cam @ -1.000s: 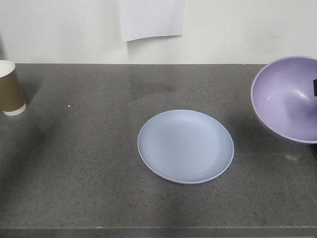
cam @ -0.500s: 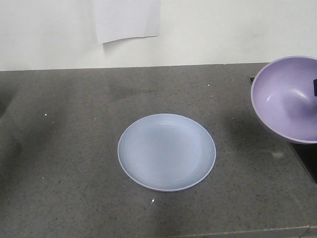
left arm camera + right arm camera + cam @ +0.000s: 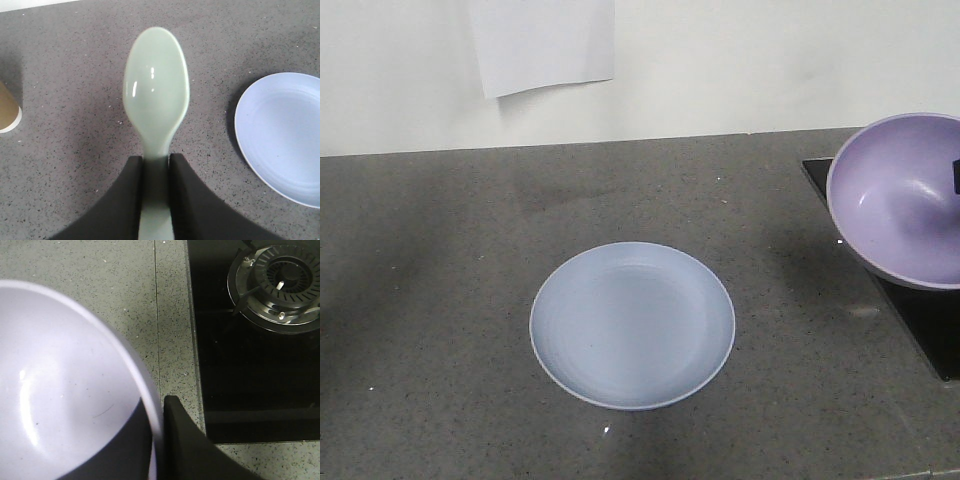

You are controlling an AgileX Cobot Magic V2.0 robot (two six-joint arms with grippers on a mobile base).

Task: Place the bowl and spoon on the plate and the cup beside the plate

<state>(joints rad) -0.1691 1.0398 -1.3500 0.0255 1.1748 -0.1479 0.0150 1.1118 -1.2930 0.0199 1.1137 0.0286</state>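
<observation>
The pale blue plate [image 3: 632, 324] lies flat on the grey counter, mid-frame; its left half also shows in the left wrist view, plate [image 3: 282, 135]. My left gripper [image 3: 156, 165] is shut on the handle of the mint-green spoon [image 3: 156, 90], which is held above the counter left of the plate. The purple bowl [image 3: 905, 195] hangs tilted at the right edge of the front view. My right gripper [image 3: 159, 412] is shut on the bowl's rim [image 3: 145, 385], one finger inside and one outside. A sliver of the brown cup [image 3: 7, 110] shows at the left edge.
A black glass hob [image 3: 250, 365] with a gas burner [image 3: 282, 282] sits to the right, below the held bowl; its corner shows in the front view [image 3: 920, 320]. A white sheet of paper [image 3: 542, 45] hangs on the back wall.
The front view has shifted right: the plate and paper slid left in frame, the cup left the view, and the hob came into view. The bowl kept its place in frame.
</observation>
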